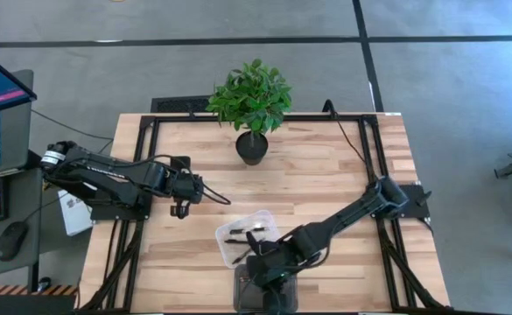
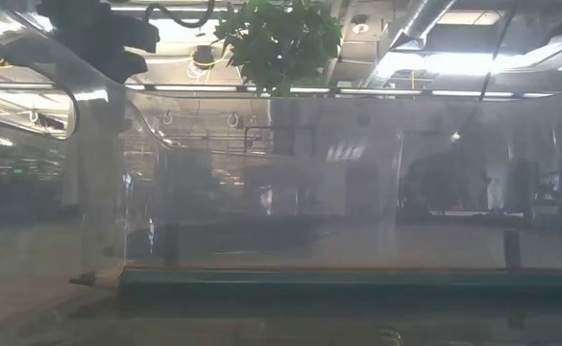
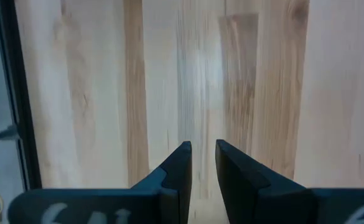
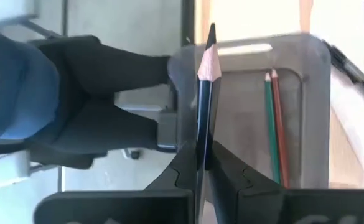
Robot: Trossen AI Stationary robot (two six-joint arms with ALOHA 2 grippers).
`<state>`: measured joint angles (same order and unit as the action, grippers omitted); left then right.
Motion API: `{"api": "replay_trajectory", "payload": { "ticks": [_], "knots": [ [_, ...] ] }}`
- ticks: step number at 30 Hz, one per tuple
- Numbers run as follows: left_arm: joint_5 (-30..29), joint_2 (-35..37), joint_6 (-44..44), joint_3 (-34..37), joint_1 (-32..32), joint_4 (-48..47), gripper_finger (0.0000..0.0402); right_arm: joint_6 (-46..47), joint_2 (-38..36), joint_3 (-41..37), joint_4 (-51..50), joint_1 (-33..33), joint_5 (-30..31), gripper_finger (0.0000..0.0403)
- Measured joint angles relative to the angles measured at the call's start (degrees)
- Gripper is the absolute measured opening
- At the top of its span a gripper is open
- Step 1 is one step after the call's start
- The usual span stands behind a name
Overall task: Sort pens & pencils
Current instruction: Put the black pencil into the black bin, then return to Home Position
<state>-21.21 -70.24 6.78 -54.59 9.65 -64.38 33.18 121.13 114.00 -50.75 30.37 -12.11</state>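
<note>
My right gripper (image 1: pixel 269 273) hangs near the table's front edge over a greyish box (image 4: pixel 250 45) and is shut on a dark pencil (image 4: pixel 205 93). In the box a green pencil (image 4: pixel 270 124) and a red pencil (image 4: pixel 280 124) lie flat side by side; the low view shows the green pencil (image 2: pixel 338 281) on the box's floor. Just beyond, a clear tray (image 1: pixel 257 213) holds black pens (image 1: pixel 242 231). My left gripper (image 1: pixel 179 210) hovers over bare wood at the table's left, its fingers (image 3: pixel 178 165) a little apart with nothing between them. My right gripper pinches the dark pencil's shaft (image 4: pixel 204 138) between its two fingers. The pencil runs on ahead of the fingertips, its sharpened point (image 4: pixel 210 37) leading. It is lifted clear above the box. The fingers hide how far back the shaft reaches.
A potted plant (image 1: pixel 251 101) stands at the table's far middle. A black frame (image 1: pixel 150 131) runs along the table's edges. A seated person's legs (image 4: pixel 101 93) show past the near edge. Bare wood lies between the left gripper and the tray.
</note>
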Motion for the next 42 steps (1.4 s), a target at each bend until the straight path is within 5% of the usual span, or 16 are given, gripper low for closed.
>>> {"api": "replay_trajectory", "payload": {
  "ticks": [28,42],
  "knots": [
    [0.11,0.0,1.88,0.02,0.0,-2.67,0.0064,0.87,10.39,0.26,-4.6,-3.14,-6.09,0.0041],
    [0.01,0.0,1.11,0.02,0.01,-2.67,0.0064,1.14,11.33,0.23,-3.99,-3.53,-7.39,0.0083]
  ]
}}
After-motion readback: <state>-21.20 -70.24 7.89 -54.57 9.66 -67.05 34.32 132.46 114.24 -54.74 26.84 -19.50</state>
